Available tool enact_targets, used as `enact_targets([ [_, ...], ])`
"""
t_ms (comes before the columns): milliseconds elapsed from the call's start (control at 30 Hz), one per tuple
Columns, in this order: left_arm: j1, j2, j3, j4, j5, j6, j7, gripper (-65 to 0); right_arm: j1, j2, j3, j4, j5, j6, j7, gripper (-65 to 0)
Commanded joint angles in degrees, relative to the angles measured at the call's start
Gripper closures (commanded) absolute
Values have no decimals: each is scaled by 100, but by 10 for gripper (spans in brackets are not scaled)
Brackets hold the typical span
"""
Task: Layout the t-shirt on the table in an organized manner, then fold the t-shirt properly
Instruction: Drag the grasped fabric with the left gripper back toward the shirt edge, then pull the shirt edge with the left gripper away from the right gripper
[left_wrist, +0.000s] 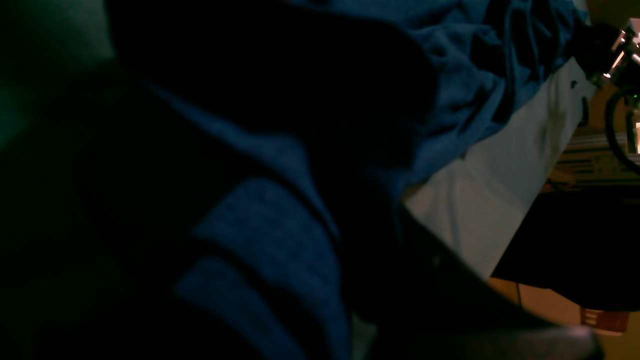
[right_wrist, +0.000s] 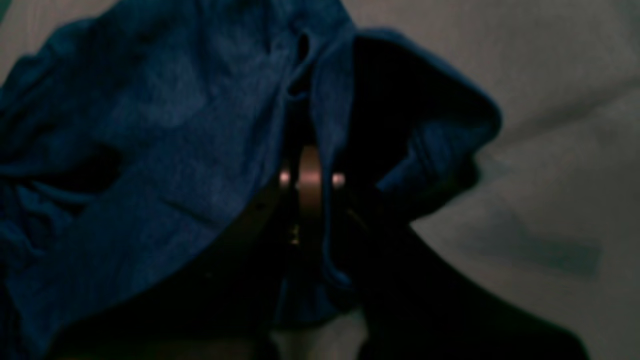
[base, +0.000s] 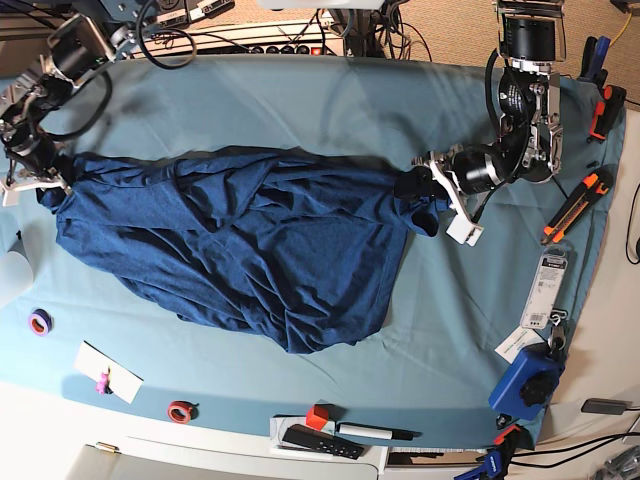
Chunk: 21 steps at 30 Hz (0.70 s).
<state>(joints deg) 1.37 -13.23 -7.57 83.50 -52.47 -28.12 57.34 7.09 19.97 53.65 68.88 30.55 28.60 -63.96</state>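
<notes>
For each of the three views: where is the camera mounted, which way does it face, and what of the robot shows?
Base: overhead, looking down on the table, the t-shirt, both arms.
Left wrist: on the arm at the base view's right, pressed close to the shirt; left gripper a dark shape.
Right wrist: opposite arm; right gripper shut on cloth.
All share the shirt.

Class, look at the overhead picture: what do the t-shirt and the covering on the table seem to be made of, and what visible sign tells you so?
The t-shirt: probably a soft knit, cotton-like fabric, matte dark blue with a faint heathered fleck; it bunches into loose, rounded folds. The table: its covering looks like a thin, smooth light teal cloth, matte, lying almost flat with only slight creases; the exact fibre cannot be told.
</notes>
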Motion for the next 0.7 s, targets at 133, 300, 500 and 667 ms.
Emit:
enact_targets([
  [133,48,-164,-11,103,-507,-48,282,0,33,570,33,79,358,55,-297,0],
  [300,238,-315,-11,315,-527,-48,310,0,4,815,35,81,595,190,-627,0],
  [500,662,-581,-11,925,-525,-48,326,0,-306,1005,33,81,938,269,-844,0],
  [667,1084,-876,-11,1429,-522,-46,310,0,-717,1130,44,81,1123,382,-874,0],
])
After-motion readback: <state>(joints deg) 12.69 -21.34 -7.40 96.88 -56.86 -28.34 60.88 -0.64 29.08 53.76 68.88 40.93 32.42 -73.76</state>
